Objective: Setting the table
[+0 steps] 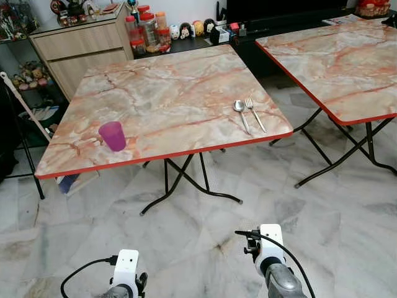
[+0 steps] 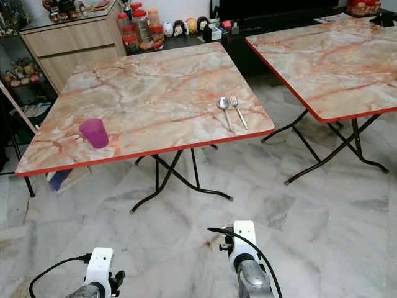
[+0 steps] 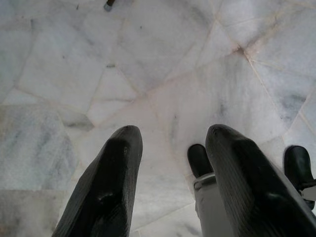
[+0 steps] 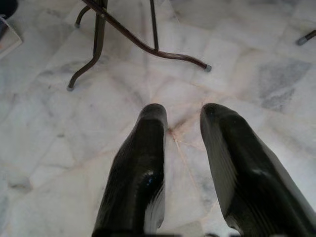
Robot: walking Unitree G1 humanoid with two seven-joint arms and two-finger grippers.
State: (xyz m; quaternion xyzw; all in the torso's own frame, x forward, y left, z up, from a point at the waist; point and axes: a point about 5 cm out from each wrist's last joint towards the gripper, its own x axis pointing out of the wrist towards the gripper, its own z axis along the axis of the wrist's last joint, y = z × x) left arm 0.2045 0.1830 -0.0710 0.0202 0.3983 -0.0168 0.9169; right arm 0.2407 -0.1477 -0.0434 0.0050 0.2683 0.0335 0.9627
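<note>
Indoors, a marble-patterned folding surface with a red edge stands on the pale marble floor, a second like it to its right. Near its front edge sit a purple cup at left and, well apart, a spoon just beside a fork at right. Both arms hang low over the floor, left pincer and right pincer each parted and empty.

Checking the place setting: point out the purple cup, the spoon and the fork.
purple cup [image 1: 113,135], left eye view, on its side wall.
spoon [image 1: 239,106], left eye view, on its bowl.
fork [image 1: 255,117], left eye view, on its handle.
</note>
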